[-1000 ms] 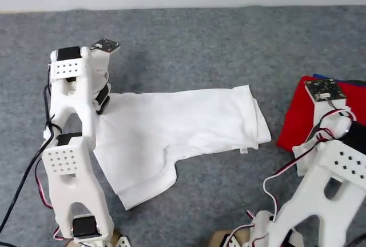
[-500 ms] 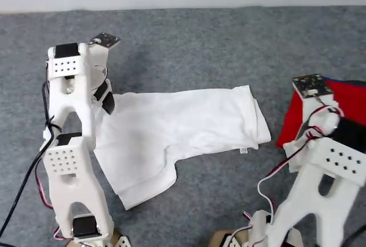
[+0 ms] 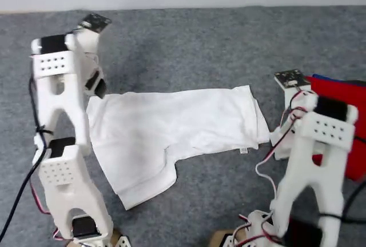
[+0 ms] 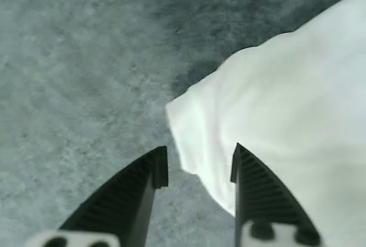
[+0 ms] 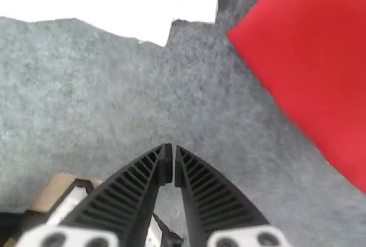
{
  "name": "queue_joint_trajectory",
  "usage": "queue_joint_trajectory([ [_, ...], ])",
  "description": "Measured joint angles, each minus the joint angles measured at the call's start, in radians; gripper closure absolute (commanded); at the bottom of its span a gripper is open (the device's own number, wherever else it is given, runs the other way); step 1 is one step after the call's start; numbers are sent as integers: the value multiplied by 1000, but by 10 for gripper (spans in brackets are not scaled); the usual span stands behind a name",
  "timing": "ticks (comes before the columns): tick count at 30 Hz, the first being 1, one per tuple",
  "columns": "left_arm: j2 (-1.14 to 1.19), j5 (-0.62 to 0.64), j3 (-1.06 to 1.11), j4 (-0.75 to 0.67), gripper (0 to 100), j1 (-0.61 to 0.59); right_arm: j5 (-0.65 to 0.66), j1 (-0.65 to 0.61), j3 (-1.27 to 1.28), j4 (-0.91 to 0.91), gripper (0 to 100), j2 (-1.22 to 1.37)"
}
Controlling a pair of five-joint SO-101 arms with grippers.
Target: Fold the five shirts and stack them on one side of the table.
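Risks first.
- Left gripper (image 4: 199, 164) is at the corner of the white shirt (image 3: 183, 124). That corner looks doubled over. If the jaws shut here they may catch only the top layer, and the fold would open as the cloth lifts.
- The grip sits close to the very edge, so the cloth could slip out under pull.
- The counter (image 3: 200, 47) has a felt-like grey cover. A low drag would likely pull the whole shirt along rather than fold it.
- The lower flap of the shirt (image 3: 143, 187) sticks out toward the arm bases. It could trail or bunch if the fold goes across without it being tucked.
- The right gripper (image 5: 171, 164) hangs over bare counter between the white shirt's hem and the red shirt (image 3: 337, 115). A careless sweep there could nudge the red shirt and spoil the stack. A blue edge (image 3: 323, 78) peeks out at the red shirt's far side.

Grippers.
- Left: jaws well apart, holding nothing. The shirt corner lies between them in the wrist view. Whether the tips touch cloth cannot be told.
- Right: jaws drawn together with a thin slit at most, nothing in them, not touching either shirt. It would have to spread before taking the hem.

Position: the white shirt lies mid-counter, spread wide, not yet folded small. The red shirt sits at the right side, apart from it.
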Motion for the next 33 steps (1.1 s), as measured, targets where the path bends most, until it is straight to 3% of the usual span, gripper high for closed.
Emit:
queue_joint_trajectory([
  [5,-28,40,0,3,813,-51,-66,-87,0,-86,960,101],
  [11,-28,118,0,3,813,-51,-193,-190,0,-186,838,219],
  [18,-28,218,0,3,813,-52,-262,-218,0,-285,842,284],
  [33,-28,230,0,3,813,-51,-331,-245,-241,-307,842,605],
])
